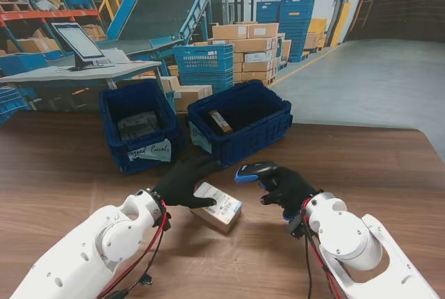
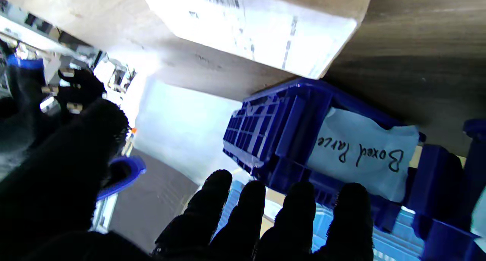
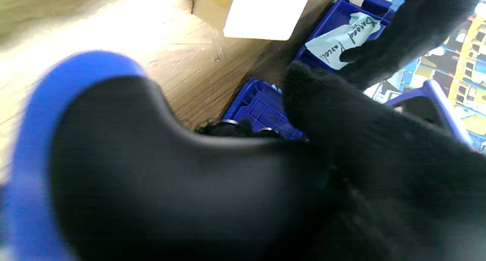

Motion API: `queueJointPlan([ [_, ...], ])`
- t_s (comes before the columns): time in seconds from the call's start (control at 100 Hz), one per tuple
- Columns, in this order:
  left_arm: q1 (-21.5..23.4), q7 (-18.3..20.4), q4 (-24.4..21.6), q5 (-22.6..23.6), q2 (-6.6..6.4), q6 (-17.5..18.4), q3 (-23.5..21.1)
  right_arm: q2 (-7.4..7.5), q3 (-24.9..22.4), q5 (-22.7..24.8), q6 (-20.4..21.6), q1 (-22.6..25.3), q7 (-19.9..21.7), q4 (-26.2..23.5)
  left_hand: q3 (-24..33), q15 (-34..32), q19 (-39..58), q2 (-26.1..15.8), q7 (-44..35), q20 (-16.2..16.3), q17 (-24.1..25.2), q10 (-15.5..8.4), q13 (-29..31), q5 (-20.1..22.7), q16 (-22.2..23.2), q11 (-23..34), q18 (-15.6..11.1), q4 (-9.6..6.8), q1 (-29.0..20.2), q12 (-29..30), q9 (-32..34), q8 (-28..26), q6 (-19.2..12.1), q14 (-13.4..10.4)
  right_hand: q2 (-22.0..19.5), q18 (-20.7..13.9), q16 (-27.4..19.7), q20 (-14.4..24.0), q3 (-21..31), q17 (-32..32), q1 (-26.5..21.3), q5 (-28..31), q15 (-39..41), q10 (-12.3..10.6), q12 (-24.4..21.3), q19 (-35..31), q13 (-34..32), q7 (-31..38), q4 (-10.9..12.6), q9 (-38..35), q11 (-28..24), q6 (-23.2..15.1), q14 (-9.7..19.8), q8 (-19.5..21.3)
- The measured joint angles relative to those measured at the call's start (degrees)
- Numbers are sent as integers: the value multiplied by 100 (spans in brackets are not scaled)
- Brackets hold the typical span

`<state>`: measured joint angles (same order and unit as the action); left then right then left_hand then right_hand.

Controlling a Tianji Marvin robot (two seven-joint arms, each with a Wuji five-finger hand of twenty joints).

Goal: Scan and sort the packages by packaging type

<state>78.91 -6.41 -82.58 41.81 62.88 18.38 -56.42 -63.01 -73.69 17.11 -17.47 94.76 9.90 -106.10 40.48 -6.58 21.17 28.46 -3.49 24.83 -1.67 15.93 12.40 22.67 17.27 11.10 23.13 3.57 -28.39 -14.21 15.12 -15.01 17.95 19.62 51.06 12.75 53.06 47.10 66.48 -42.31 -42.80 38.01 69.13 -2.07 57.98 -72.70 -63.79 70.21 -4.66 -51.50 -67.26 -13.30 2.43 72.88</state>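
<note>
A small cardboard box (image 1: 219, 206) with a white label lies on the wooden table between my hands; it also shows in the left wrist view (image 2: 258, 29). My left hand (image 1: 182, 181), in a black glove, sits over the box's left far edge with fingers (image 2: 265, 211) spread and straight, holding nothing. My right hand (image 1: 286, 188) is shut on a black and blue scanner (image 1: 254, 171), whose head points left toward the box. The scanner (image 3: 114, 158) fills the lower left of the right wrist view.
Two dark blue bins stand farther from me. The left one (image 1: 111, 128) carries a "Bagged Parcels" label (image 1: 151, 151); the right one (image 1: 271, 128), labelled "Boxed Parcels" (image 2: 360, 154), holds a brown box (image 1: 220, 121). Beyond the table are crates, cartons and a monitor (image 1: 78, 42).
</note>
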Motion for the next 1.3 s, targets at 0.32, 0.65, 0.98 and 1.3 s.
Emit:
queueJointPlan([
  [0.32, 720, -258, -596, -303, 105, -94, -740, 15, 84, 105, -187, -57, 14, -148, 19, -1, 0, -90, -77, -4, -66, -19, 143, 208, 0, 58, 0, 0, -5, -11, 172, -63, -48, 0, 0, -2, 0, 0, 0, 0, 0, 0, 0, 0, 1, 0, 0, 0, 0, 0, 0, 0, 0, 5],
  [0.65, 1229, -97, -1109, -259, 60, -96, -1239, 92, -20, 569, -187, 78, 319, -403, -60, -1, 0, -173, -93, -64, -67, -20, 144, 301, 0, 58, 0, 0, -5, -11, 172, -63, -61, 0, 0, -5, 0, 0, 0, -5, 0, 0, 0, 0, 1, 0, 0, 0, 0, 0, 0, 0, 0, 7],
  [0.98, 1323, -207, -1097, -467, 69, -82, -1315, 188, -141, 824, -175, 230, 601, -510, -208, -1, 0, -173, -155, -76, -67, -20, 145, 359, -3, 57, 0, 0, -8, -15, 237, -63, -114, 0, 0, -12, 0, 0, 0, -6, 0, 0, 0, 1, 1, 0, 0, -2, 0, 0, 0, 0, 0, 7],
  [1.3, 1317, -333, -995, -516, 91, -35, -1307, 210, -84, 1031, -185, 263, 612, -516, -252, -1, 0, -234, -155, -80, -67, -20, 145, 359, -9, 55, 0, 0, -9, -18, 237, -63, -114, 0, -1, -13, 0, 0, 0, -6, 0, 0, 0, 1, 1, 0, 0, -8, 0, 0, 0, 0, 0, 19],
])
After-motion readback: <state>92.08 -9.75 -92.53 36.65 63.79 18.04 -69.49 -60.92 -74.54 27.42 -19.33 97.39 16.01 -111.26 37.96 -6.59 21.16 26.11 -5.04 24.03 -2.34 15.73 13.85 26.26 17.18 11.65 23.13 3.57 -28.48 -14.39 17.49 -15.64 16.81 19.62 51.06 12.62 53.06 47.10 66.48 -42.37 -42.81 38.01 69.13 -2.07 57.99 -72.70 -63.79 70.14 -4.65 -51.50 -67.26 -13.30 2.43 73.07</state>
